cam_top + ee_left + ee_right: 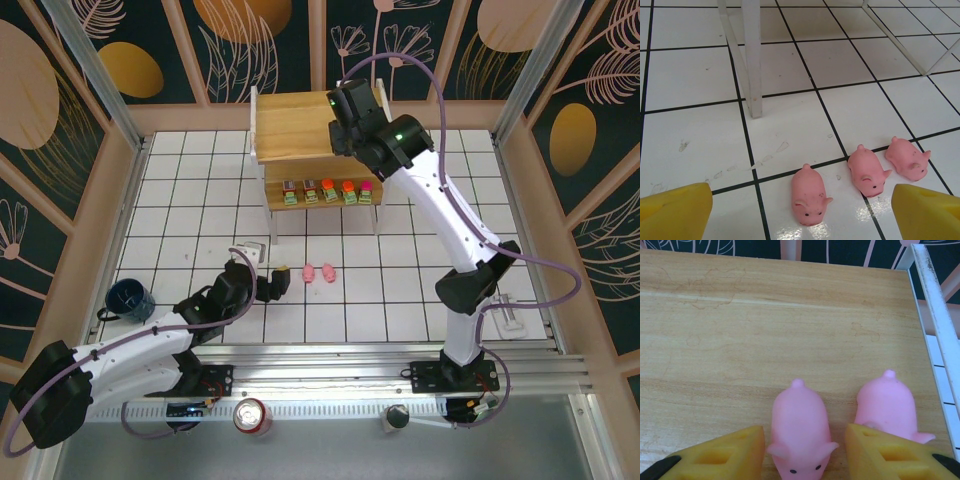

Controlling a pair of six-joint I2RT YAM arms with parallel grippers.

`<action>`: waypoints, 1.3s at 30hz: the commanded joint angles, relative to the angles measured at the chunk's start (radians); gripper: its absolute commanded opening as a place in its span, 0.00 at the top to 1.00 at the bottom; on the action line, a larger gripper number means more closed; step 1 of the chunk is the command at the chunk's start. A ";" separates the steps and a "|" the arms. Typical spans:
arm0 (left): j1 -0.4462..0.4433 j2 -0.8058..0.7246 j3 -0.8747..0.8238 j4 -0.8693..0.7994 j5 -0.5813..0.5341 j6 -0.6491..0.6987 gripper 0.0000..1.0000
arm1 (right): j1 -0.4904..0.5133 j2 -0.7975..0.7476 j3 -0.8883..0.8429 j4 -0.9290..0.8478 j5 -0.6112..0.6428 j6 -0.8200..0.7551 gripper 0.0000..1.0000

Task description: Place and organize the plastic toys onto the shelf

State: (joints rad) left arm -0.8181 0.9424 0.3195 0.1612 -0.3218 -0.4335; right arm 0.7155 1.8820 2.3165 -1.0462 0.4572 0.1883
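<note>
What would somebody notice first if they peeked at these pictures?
Probably the pink pigs: three pigs lie on the white tiled table by the shelf leg, and two more pigs stand on its top board, one between the right end effector fingers. A row of colourful blocky toys sits on the lower board.

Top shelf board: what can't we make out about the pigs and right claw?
Top external: the right arm's wrist covers the right end of the top board, hiding any pigs there.
Right wrist: the head of the right-hand pig is behind a claw finger.
Right wrist: bottom edge cuts off the right claw; whether it touches the middle pig is unclear.
Top external: blocky pieces on the lower tier, too small for detail.
</note>
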 commanded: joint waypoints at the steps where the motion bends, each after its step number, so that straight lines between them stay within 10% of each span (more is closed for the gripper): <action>1: 0.005 0.008 -0.001 0.020 -0.006 0.012 0.07 | 0.011 -0.064 0.028 -0.014 0.045 0.000 0.53; 39: 0.005 0.246 0.168 -0.170 -0.089 -0.108 0.16 | 0.205 -0.582 -1.158 0.427 -0.147 0.301 0.56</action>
State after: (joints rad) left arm -0.8181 1.1801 0.4656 0.0124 -0.3950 -0.5179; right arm 0.9077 1.3205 1.2110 -0.6952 0.3614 0.4309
